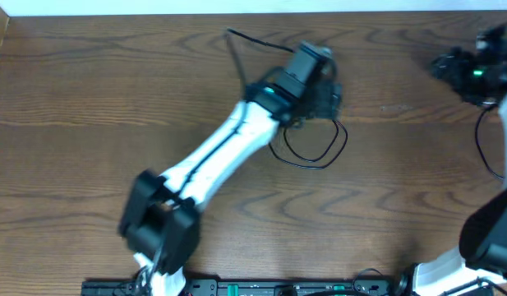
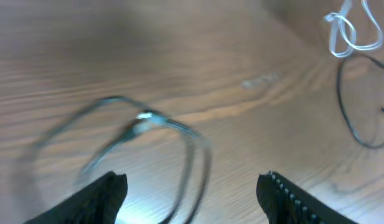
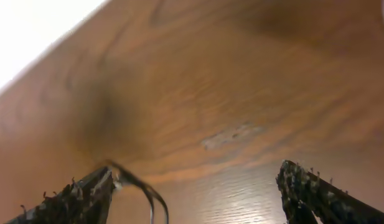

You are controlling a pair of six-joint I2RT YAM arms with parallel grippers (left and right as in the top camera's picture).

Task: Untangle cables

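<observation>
A thin black cable (image 1: 315, 152) lies in a loop on the wooden table. My left gripper (image 1: 319, 86) hovers well above the loop. In the left wrist view its open fingers (image 2: 192, 186) straddle blurred black cable strands (image 2: 192, 155) that carry a small pale plug (image 2: 143, 118). The white cable (image 2: 347, 31) is coiled at the top right there, with another black strand (image 2: 348, 106) below it. My right gripper (image 1: 475, 70) is at the far right. It is open (image 3: 195, 186), and a dark strand (image 3: 145, 190) lies beside its left finger.
The table's back edge (image 1: 253, 11) runs along the top, close to both grippers. A thin black line (image 1: 481, 144) curves down from the right gripper along the right side. The left arm (image 1: 212, 160) crosses the table diagonally, and the arm bases (image 1: 261, 288) stand along the front edge.
</observation>
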